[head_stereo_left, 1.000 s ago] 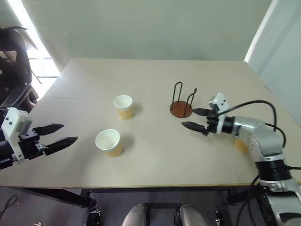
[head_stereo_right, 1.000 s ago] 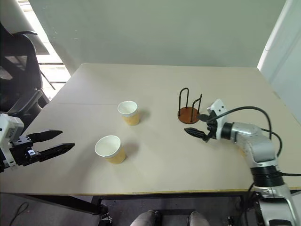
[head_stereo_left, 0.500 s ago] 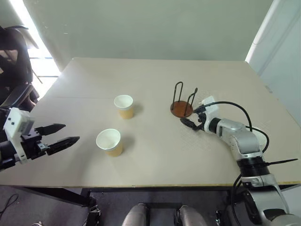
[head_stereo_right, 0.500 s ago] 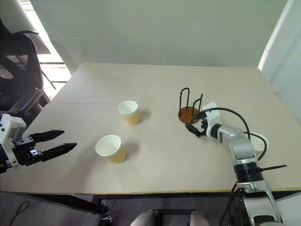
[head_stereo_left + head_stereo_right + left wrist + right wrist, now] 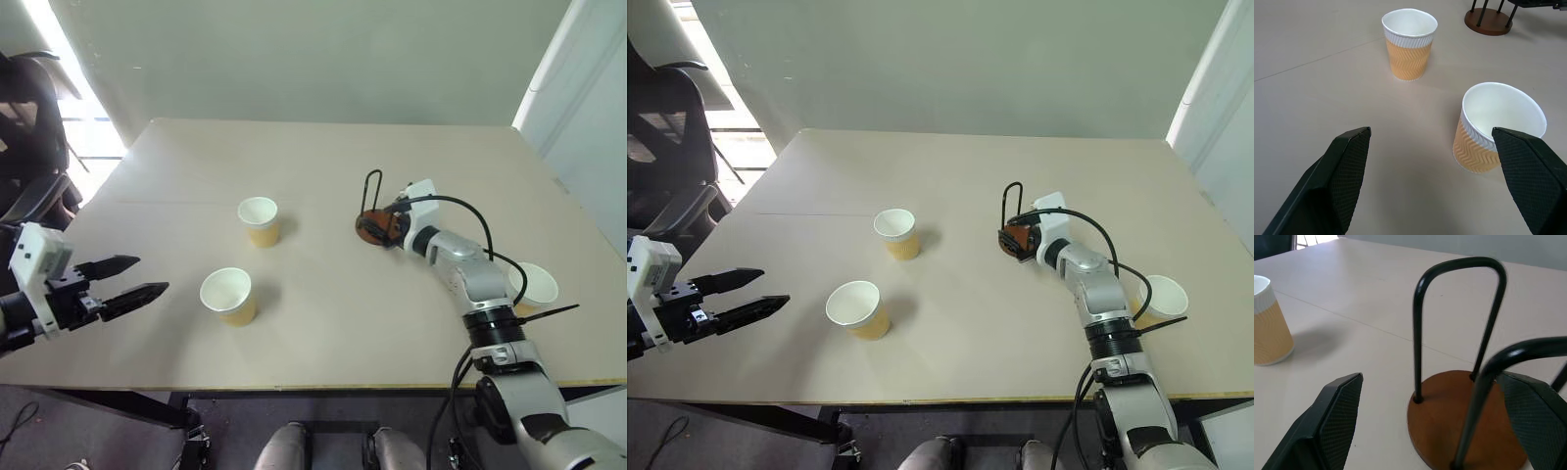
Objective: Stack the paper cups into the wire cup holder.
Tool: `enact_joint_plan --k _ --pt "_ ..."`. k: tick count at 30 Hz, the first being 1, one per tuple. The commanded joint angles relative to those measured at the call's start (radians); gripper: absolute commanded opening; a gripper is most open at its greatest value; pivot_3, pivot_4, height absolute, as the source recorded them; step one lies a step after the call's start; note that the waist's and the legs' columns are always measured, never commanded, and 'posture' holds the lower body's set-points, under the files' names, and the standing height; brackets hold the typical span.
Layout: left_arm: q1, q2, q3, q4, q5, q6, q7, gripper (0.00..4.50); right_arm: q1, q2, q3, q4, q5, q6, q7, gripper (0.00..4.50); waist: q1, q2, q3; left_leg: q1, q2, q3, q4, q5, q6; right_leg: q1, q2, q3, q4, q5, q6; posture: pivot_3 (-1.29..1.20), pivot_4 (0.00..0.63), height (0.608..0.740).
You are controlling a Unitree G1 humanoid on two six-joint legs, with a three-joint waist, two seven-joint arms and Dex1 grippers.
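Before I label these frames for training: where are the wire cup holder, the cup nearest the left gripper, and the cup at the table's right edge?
wire cup holder (image 5: 1469,423): right wrist view, brown disc base.
nearest cup (image 5: 1503,111): left wrist view, white inside.
right-edge cup (image 5: 1165,297): right eye view, white inside.

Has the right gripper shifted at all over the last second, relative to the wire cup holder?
Yes. The right gripper has moved away from the robot and leftward, closing on the wire cup holder; its open fingers now straddle the holder's base.
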Motion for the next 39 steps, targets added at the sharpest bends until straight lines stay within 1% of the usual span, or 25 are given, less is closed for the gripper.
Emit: enact_joint_plan --k 1,2,3,9,11,15,17,26,31,39 --pt "0.008 -0.003 0.04 -0.032 -0.016 -0.002 0.007 4.28 -0.026 -0.011 -0.018 -0.004 -0.002 -0.033 0.011 3.62 0.0 0.0 0.0 0.0 0.0 0.0 0.0 0.0 0.0 0.0 0.0 0.0 0.0 0.0 0.0 0.0 0.15 0.74" --pt "0.011 -0.004 0.042 -0.033 -0.016 -0.003 0.008 4.28 -0.027 -0.014 -0.018 0.001 -0.004 -0.037 0.014 3.28 0.0 0.0 0.0 0.0 0.0 0.0 0.0 0.0 0.0 0.0 0.0 0.0 0.0 0.0 0.0 0.0 0.15 0.74" --pt "0.013 -0.005 0.042 -0.035 -0.017 -0.003 0.009 4.28 -0.029 -0.015 -0.018 0.004 -0.005 -0.039 0.016 2.85 0.0 0.0 0.0 0.0 0.0 0.0 0.0 0.0 0.0 0.0 0.0 0.0 0.0 0.0 0.0 0.0 0.15 0.74" --pt "0.018 -0.01 0.042 -0.039 -0.017 -0.004 0.015 4.28 -0.031 -0.013 -0.009 0.0 -0.005 -0.036 0.02 0.71 -0.001 0.0 0.0 0.0 0.0 0.0 0.0 -0.001 0.0 0.0 0.0 0.0 0.0 0.0 0.0 0.0 0.15 0.74" --pt "0.018 -0.008 0.043 -0.037 -0.02 -0.005 0.015 4.28 -0.022 -0.017 0.001 -0.016 0.005 -0.019 0.05 0.04 -0.001 0.0 0.0 0.0 0.0 0.0 0.0 -0.001 0.0 0.0 0.0 0.0 0.0 0.0 0.0 0.0 0.15 0.74" --pt "0.013 -0.001 0.041 -0.027 -0.021 -0.007 0.009 4.28 0.026 -0.055 0.037 -0.091 0.031 0.008 0.178 0.04 0.0 0.0 0.0 0.0 0.0 -0.001 0.0 -0.001 0.0 0.0 0.0 0.0 0.0 0.0 0.0 0.0 0.15 0.74" --pt "0.001 0.007 0.031 -0.014 -0.019 -0.009 0.006 4.28 0.08 -0.095 0.055 -0.184 0.07 0.036 0.278 0.04 0.002 0.0 0.0 -0.001 0.0 -0.001 0.0 -0.001 0.0 0.0 0.0 0.0 0.0 0.0 0.0 0.0 0.15 0.74" --pt "-0.043 0.026 -0.005 0.024 -0.008 -0.018 -0.017 4.28 0.25 -0.233 0.067 -0.487 0.211 0.139 0.5 0.04 0.001 -0.001 0.0 0.0 0.0 -0.001 0.0 0.0 -0.001 0.001 0.0 -0.001 -0.001 0.0 0.0 0.0 0.15 0.74" --pt "-0.064 0.033 -0.021 0.042 -0.001 -0.024 -0.027 4.28 0.318 -0.279 0.087 -0.583 0.234 0.165 0.531 0.04 -0.002 -0.001 -0.001 0.001 0.001 -0.001 0.0 0.001 -0.002 0.002 0.001 0.0 -0.001 0.0 0.0 0.0 0.15 0.74" --pt "-0.1 0.044 -0.052 0.07 0.011 -0.034 -0.044 4.28 0.409 -0.306 0.105 -0.7 0.289 0.183 0.556 0.04 -0.003 -0.003 -0.001 0.001 0.001 -0.001 0.0 0.002 -0.002 0.002 0.002 0.0 -0.001 0.0 0.0 0.0 0.15 0.74"
